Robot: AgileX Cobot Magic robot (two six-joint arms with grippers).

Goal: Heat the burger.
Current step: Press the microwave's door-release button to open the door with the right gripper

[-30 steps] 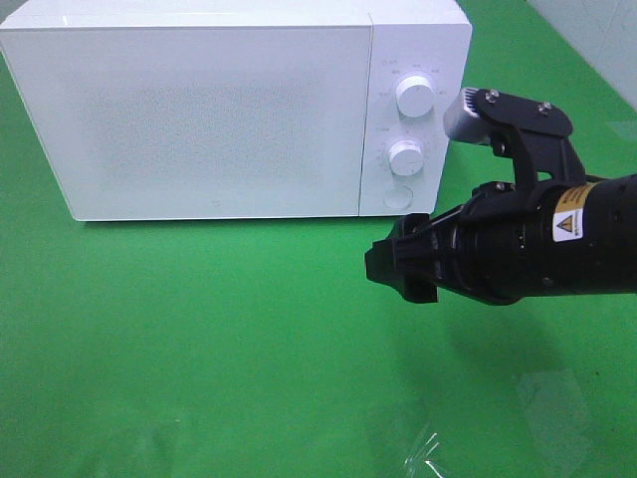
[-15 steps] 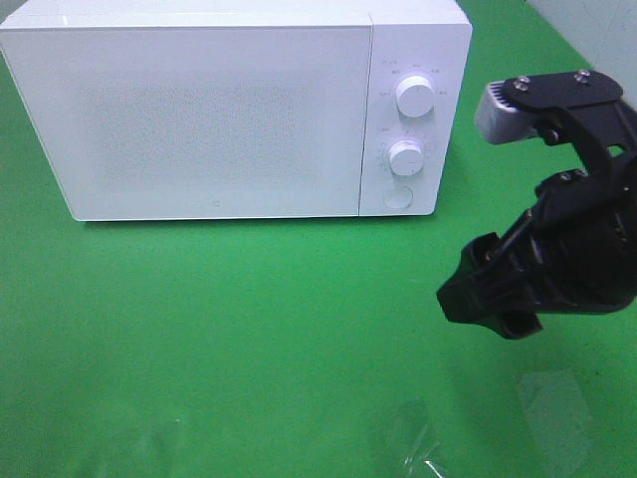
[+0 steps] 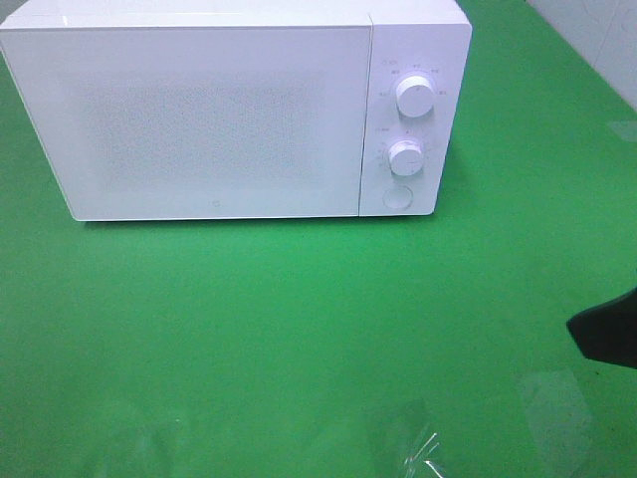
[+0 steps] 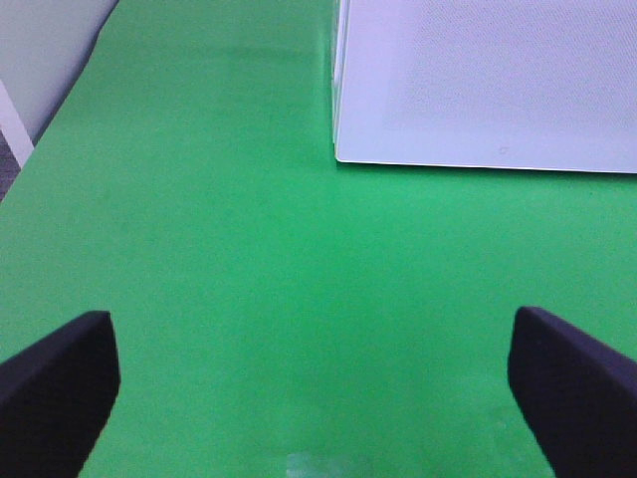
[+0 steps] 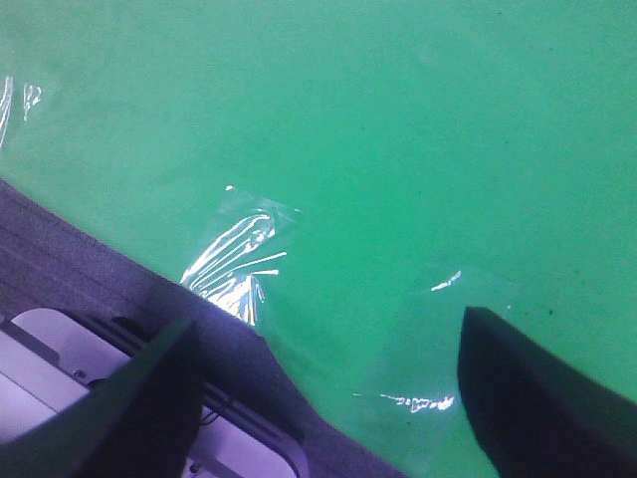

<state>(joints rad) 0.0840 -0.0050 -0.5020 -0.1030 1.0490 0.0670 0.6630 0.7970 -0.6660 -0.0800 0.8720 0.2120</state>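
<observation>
White microwave (image 3: 219, 110), door shut, on green mat (image 3: 249, 339).

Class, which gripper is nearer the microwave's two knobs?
Right, most likely. The right gripper is out front and to the right of the knobs; the left gripper faces the opposite, left front corner of the microwave.

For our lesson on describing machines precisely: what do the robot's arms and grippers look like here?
Little shows. The left gripper has two broad, matt black fingers with rounded corners. The right gripper has similar dark, tapering ones. The high camera catches only a black wedge of the right arm at its edge. No markings are visible.
</observation>
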